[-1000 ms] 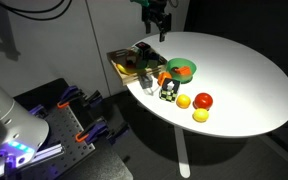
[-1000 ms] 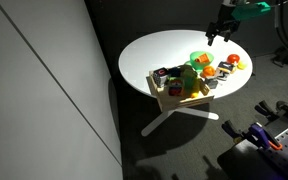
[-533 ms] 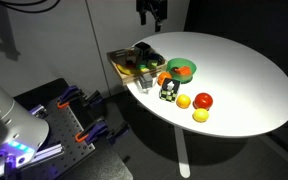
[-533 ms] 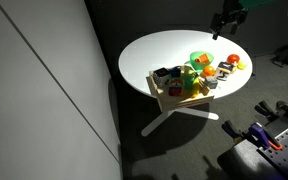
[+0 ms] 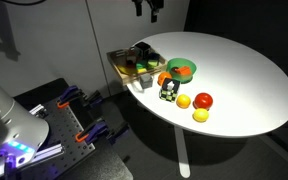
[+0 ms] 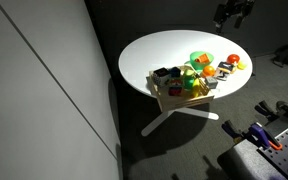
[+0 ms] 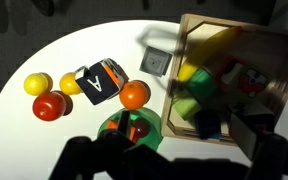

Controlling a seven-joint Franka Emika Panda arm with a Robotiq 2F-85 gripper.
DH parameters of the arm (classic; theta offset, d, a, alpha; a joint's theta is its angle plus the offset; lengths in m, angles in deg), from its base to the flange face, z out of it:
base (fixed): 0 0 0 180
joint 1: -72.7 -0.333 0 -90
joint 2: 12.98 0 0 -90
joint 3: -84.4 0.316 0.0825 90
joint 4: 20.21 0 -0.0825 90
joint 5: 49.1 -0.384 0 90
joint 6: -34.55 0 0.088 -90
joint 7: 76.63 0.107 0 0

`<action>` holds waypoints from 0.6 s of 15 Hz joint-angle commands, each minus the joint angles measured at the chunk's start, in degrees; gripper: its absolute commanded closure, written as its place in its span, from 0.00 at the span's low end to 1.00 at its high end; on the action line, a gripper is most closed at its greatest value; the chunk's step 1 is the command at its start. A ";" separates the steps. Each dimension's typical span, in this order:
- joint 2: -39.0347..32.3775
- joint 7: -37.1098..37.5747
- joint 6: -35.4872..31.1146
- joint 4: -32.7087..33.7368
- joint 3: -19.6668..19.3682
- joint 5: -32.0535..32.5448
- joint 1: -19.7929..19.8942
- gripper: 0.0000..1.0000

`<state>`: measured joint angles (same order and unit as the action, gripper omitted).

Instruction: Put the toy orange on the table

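Now | toy orange on table | green bowl, black box beside

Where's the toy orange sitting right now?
In the wrist view the toy orange rests on the table, in the gap between the small dark box and the wooden crate, close by the green bowl.

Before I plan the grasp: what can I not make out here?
Gripper: cut by the top edge in an exterior view, dark blur in wrist view; still, it is open.
Green bowl: contents partly behind the gripper, wrist view.
Wooden crate: contents blurred, wrist view.
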<state>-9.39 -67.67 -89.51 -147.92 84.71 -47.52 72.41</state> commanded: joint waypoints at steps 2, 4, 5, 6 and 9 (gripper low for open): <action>3.74 -0.37 1.25 -1.30 0.23 -1.77 -0.07 0.00; 1.81 -0.11 0.41 -0.06 0.27 -0.99 0.11 0.00; 2.18 -0.15 0.45 -0.14 0.28 -1.32 0.11 0.00; 2.41 -0.15 0.45 -0.23 0.29 -1.43 0.12 0.00; 2.64 -0.15 0.45 -0.52 0.29 -1.46 0.12 0.00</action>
